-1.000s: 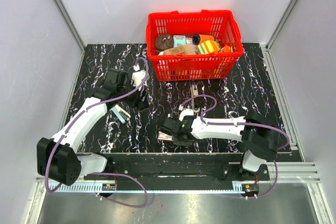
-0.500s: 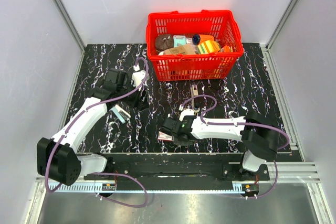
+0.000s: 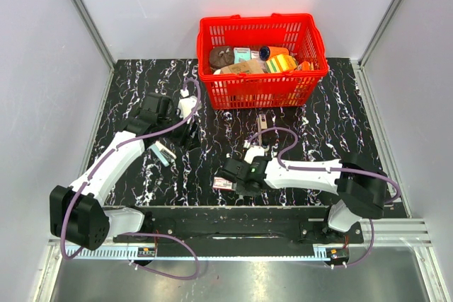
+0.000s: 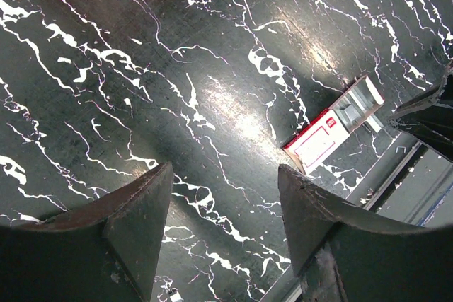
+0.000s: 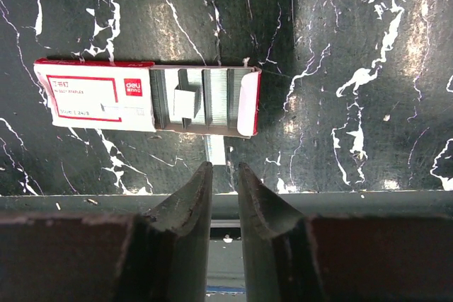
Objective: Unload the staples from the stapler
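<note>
Right elbow (image 3: pixel 364 192) is swung further right than before. Right gripper (image 5: pixel 224 169), barely parted by the box (image 5: pixel 95 97): it holds nothing. Left gripper (image 4: pixel 224 173) is released. Stapler (image 3: pixel 261 126) is seen mid-frame, below basket (image 3: pixel 262 91).

The staple box (image 5: pixel 95 97) bears a red "deli" logo.

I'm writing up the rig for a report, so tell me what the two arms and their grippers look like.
The left arm and right arm match: white link shells, bulky black joint housings, and a purple cable looping loosely along each. The left gripper and right gripper have dark, tapered, wedge-shaped fingers with a matte, scuffed surface. No markings are legible.
</note>
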Controlling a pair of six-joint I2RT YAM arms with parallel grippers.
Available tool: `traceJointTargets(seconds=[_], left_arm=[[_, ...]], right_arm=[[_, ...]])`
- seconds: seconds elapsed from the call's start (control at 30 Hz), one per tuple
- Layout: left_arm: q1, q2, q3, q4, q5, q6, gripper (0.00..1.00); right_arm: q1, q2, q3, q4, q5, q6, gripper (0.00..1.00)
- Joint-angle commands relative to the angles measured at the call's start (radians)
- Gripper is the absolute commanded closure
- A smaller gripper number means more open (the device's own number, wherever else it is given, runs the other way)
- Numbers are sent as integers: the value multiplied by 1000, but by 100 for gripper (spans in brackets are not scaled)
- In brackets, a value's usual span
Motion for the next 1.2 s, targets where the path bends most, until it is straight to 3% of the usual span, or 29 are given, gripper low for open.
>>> traceJointTargets(seconds=[0.0, 0.2, 0.43, 0.6, 0.8, 1.17], left_arm=[[-5, -28, 18, 5, -13, 19, 35], [-3, -29, 19, -6, -13, 28, 35], [-3, -32, 24, -7, -24, 34, 35], [-3, -35, 25, -13, -29, 41, 35], [-5, -42, 30, -18, -33, 44, 35], [-5, -51, 42, -32, -24, 62, 35]], right_arm=[[16, -9, 2, 24, -13, -14, 74], [28, -1, 1, 27, -31, -31, 71], [33, 70, 45, 29, -66, -85, 55], [37, 96, 64, 21, -63, -93, 54], [37, 116, 75, 12, -49, -93, 60], [37, 151, 104, -16, -39, -94, 81]])
